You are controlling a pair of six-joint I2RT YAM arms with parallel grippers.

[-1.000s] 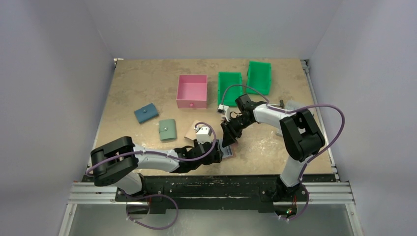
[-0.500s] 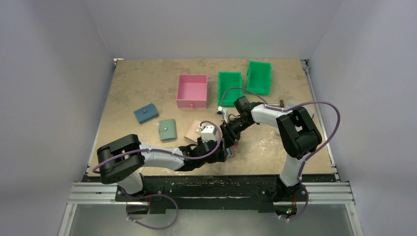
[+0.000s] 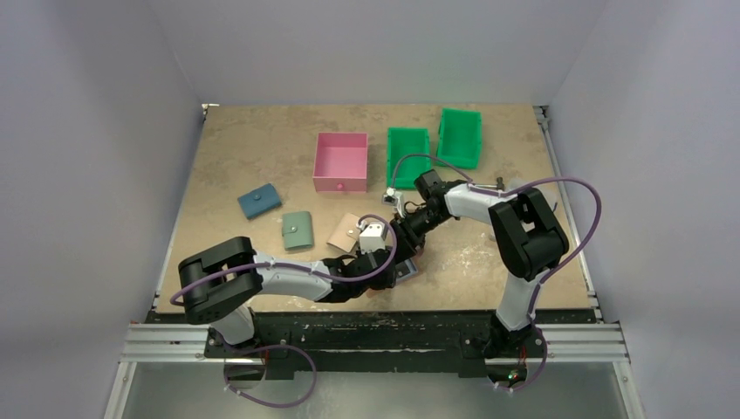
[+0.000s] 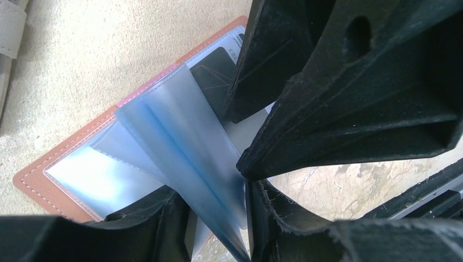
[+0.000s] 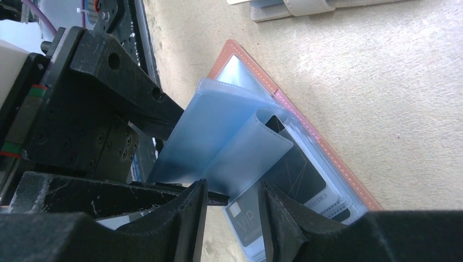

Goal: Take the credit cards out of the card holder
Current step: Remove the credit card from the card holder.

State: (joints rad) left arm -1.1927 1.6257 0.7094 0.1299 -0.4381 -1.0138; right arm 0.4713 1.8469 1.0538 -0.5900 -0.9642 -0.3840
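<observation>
The reddish-brown card holder (image 4: 33,183) (image 5: 327,147) lies open near the table's front edge (image 3: 404,273). Its light blue sleeves (image 4: 180,142) stand up fanned. A black credit card (image 5: 297,169) (image 4: 215,71) sits in a sleeve, and a grey card marked VIP (image 5: 245,221) pokes out below it. My left gripper (image 4: 213,218) (image 3: 394,266) has the raised sleeves between its fingers; they touch one finger, with a slit at the other. My right gripper (image 5: 235,218) (image 3: 408,247) hovers open over the grey card, fingers apart, the curled sleeve edge just ahead of them.
A pink box (image 3: 340,161) and two green bins (image 3: 407,155) (image 3: 460,137) stand at the back. A blue wallet (image 3: 259,202), a sage green wallet (image 3: 298,230) and a beige wallet (image 3: 347,231) lie left of the grippers. Both grippers crowd the same spot.
My left arm has reached right onto the card holder. Its jaws widened, then narrowed around the raised sleeves. The right gripper shifted slightly down and left, jaws unchanged.
</observation>
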